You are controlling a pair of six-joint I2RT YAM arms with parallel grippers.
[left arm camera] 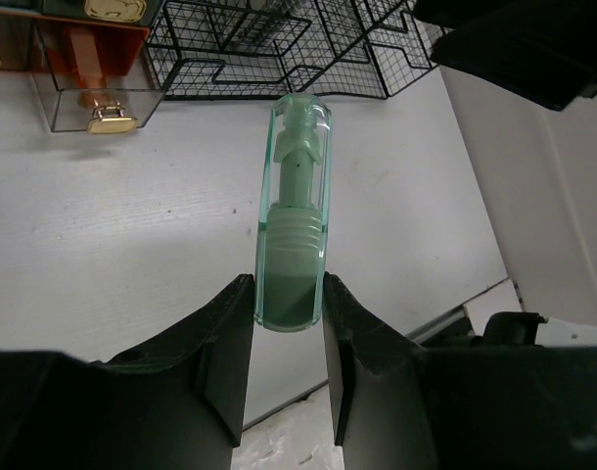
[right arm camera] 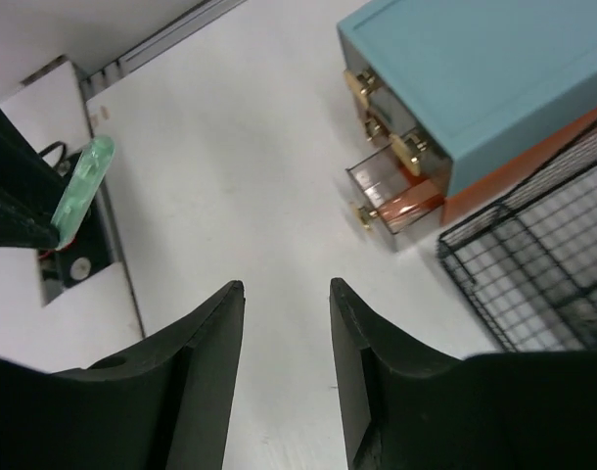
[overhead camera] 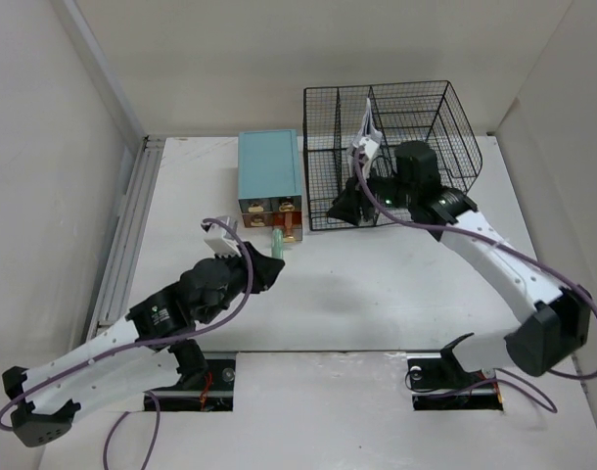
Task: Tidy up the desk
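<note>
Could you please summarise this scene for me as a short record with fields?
left gripper: shut on green tube
right gripper: open, empty, over desk
drawer box: teal top, one drawer pulled out
wire rack: black mesh, right of drawer box in the top view

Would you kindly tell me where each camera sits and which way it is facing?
Top external: above and behind the bases, looking down on the desk, drawer box and wire rack; the left arm and right arm both show.
Left wrist: looks along the left gripper, shut on a green tube, toward box and rack.
Right wrist: looks down past the open right gripper at the desk.
Shared: both wrist views show the pulled-out drawer, the rack and the tube.
</note>
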